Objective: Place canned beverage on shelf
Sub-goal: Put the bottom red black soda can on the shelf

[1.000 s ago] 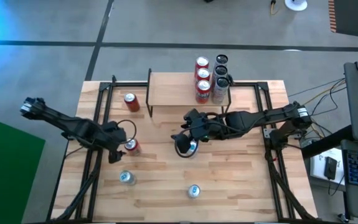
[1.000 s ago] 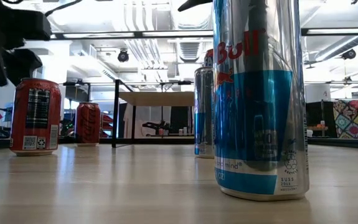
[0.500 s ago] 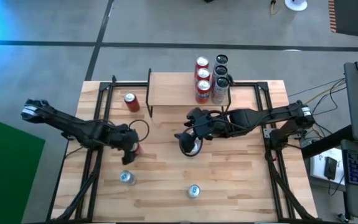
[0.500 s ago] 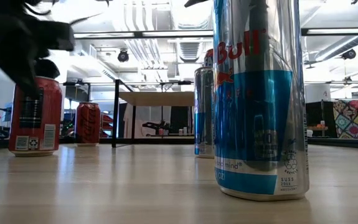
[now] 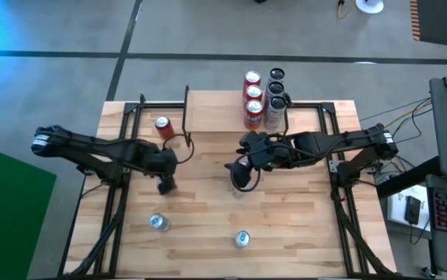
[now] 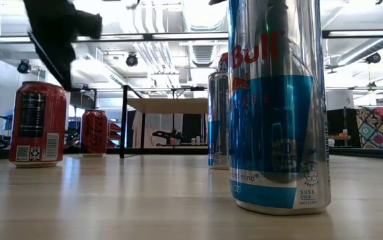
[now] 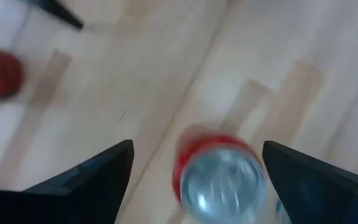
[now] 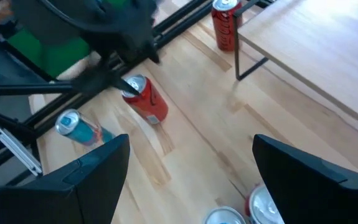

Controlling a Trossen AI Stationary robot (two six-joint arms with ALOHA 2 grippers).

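Observation:
A red can [image 7: 219, 177] stands upright on the wooden table, also seen in the low view [image 6: 38, 123] and the right wrist view [image 8: 146, 101]. My left gripper [image 5: 165, 183] hangs open just above it, one finger on each side of its silver top, touching nothing. The shelf [image 5: 219, 117] stands at the table's far side, with several cans [image 5: 263, 97] on its right end. My right gripper [image 5: 241, 179] hovers open in front of the shelf, above two can tops [image 8: 247, 210] that show between its fingers.
Another red can [image 5: 162, 127] stands left of the shelf. Two blue cans [image 5: 158, 222] [image 5: 242, 239] stand toward the near edge; the second fills the low view [image 6: 278, 107]. Black frame rails [image 5: 122, 155] run along both sides of the table.
My left gripper has swung from the red can's left side toward the table's right and risen, so that it now hangs over the can's top. The can has kept its place. My right gripper has drifted a little up and toward the far right.

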